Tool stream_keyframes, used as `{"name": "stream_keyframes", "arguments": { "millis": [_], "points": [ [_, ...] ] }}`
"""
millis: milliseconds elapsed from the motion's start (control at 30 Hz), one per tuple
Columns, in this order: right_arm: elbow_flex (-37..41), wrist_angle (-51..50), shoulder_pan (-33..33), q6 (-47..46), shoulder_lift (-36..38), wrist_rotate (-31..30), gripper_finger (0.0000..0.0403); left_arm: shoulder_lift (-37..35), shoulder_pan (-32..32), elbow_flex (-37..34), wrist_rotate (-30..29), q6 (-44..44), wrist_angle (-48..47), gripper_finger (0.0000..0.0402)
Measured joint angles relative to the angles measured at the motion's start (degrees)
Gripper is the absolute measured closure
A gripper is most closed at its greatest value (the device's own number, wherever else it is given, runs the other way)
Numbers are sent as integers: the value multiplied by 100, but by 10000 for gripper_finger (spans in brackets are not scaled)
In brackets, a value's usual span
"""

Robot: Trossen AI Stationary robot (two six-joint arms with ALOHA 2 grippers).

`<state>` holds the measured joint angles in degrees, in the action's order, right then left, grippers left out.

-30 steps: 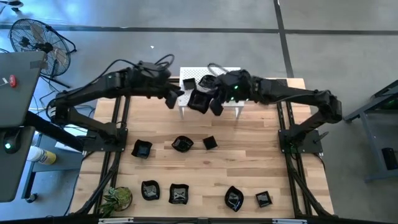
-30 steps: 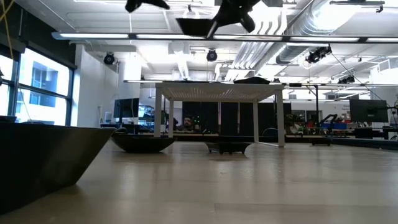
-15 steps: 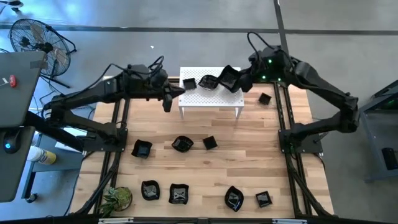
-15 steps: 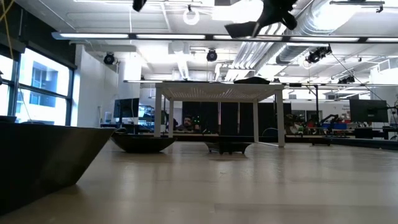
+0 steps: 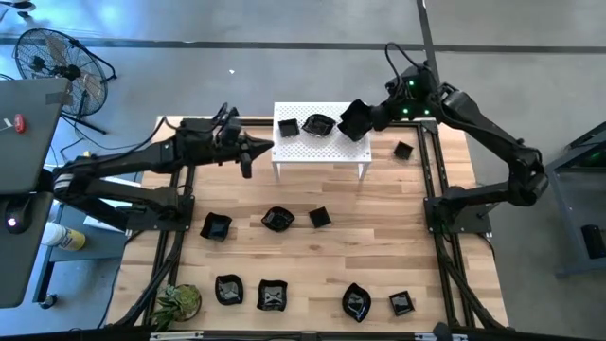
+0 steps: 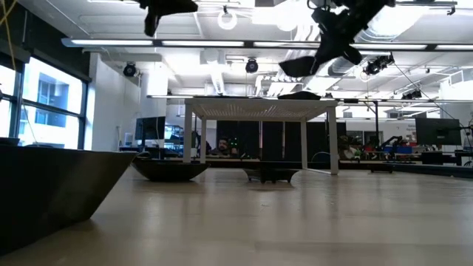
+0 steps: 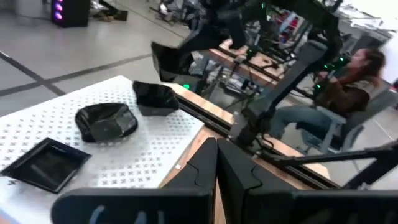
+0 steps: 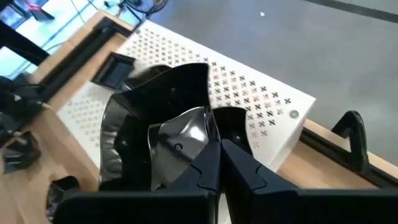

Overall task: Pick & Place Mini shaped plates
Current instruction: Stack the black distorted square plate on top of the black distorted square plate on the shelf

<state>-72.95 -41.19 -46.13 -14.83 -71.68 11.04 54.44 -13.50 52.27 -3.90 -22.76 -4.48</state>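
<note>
My right gripper (image 5: 367, 118) is shut on a glossy black mini plate (image 5: 352, 120), held above the right end of the white perforated stand (image 5: 320, 150). A flat square plate (image 5: 289, 126) and a round plate (image 5: 319, 125) lie on the stand top. A third plate (image 7: 155, 98) lies there under the held one. My left gripper (image 5: 247, 161) hangs shut and empty just left of the stand. Several more black plates (image 5: 277, 220) lie on the wooden table nearer the front. My right gripper pinches the black plate's rim (image 8: 200, 146) between its two fingers, at the edge nearest the wrist. The fingers come slanting down from the table's far right. The plate is lifted clear of the stand and tilted, hanging below the fingers (image 6: 299, 66).
One small plate (image 5: 403, 150) lies on the table right of the stand. A green plant (image 5: 178, 301) stands at the front left corner. Arm frames run along both table sides. A person sits beyond the table (image 7: 348, 87).
My right gripper has carried the plate from above the stand's front middle toward the far right, then down, tipping it. My left gripper has drawn back toward the table's left edge, away from the stand.
</note>
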Motion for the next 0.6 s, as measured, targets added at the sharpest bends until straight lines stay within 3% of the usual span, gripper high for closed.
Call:
{"name": "stream_keyframes", "arguments": {
  "millis": [600],
  "points": [
    [1307, 1453, -52, -333, -7, -160, 396, -77, 0, 0, -167, 0, -209, 400]
  ]
}}
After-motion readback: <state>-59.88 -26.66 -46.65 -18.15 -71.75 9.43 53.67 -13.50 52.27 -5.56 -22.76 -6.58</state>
